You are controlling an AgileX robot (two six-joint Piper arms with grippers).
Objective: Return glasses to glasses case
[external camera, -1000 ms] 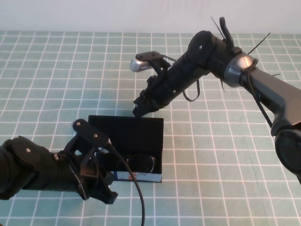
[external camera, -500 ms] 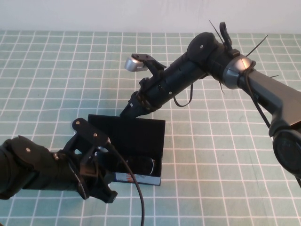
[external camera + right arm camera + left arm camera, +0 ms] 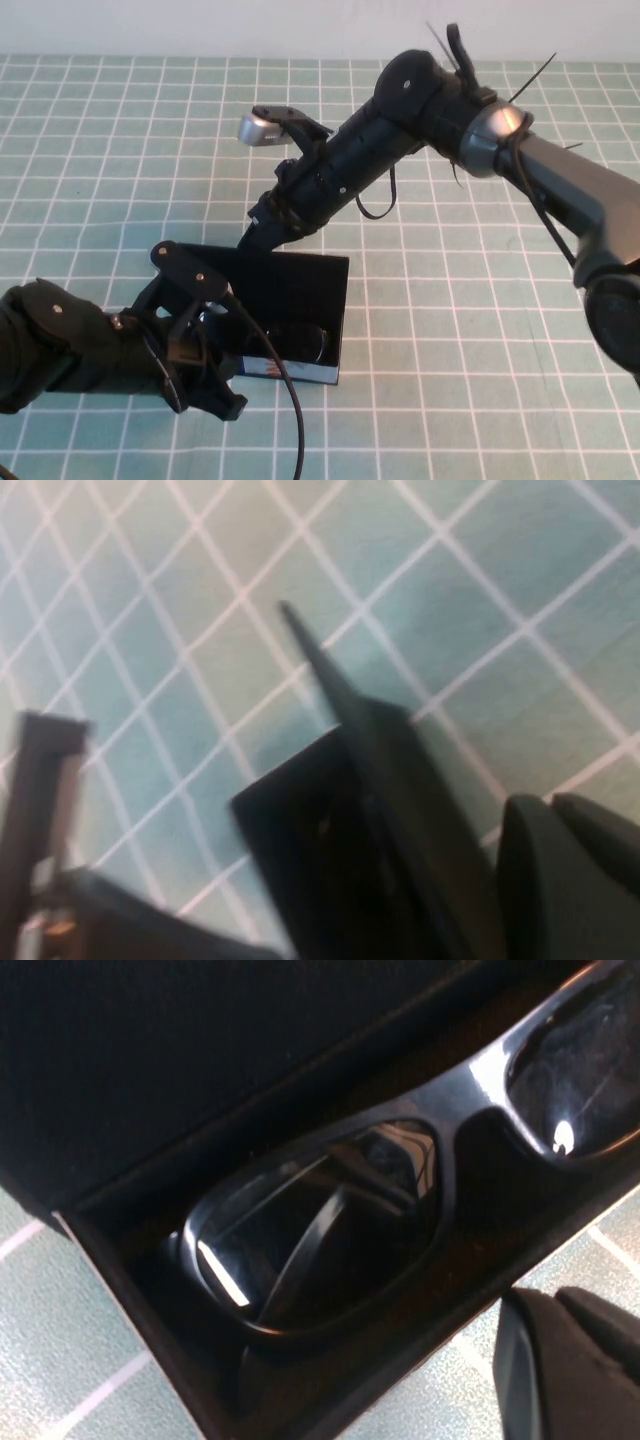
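The glasses case (image 3: 300,280) lies open at the near middle of the table, its black lid raised behind and its light blue front (image 3: 262,371) facing me. The black glasses (image 3: 305,345) lie inside the case, their dark lenses (image 3: 330,1225) filling the tray in the left wrist view. My left gripper (image 3: 228,405) is shut and empty, just outside the case's front wall (image 3: 420,1360). My right gripper (image 3: 252,238) is shut and empty, its tip at the middle of the lid's far edge, which shows close up in the right wrist view.
A green cloth with a white grid (image 3: 480,330) covers the table. The left arm (image 3: 70,345) lies along the near left edge, its cable (image 3: 290,420) trailing past the case front. The right arm (image 3: 560,180) spans the far right, with a silver wrist camera (image 3: 258,129).
My right arm has swung left, bringing its shut gripper to the middle of the lid's far edge. The left arm has barely shifted.
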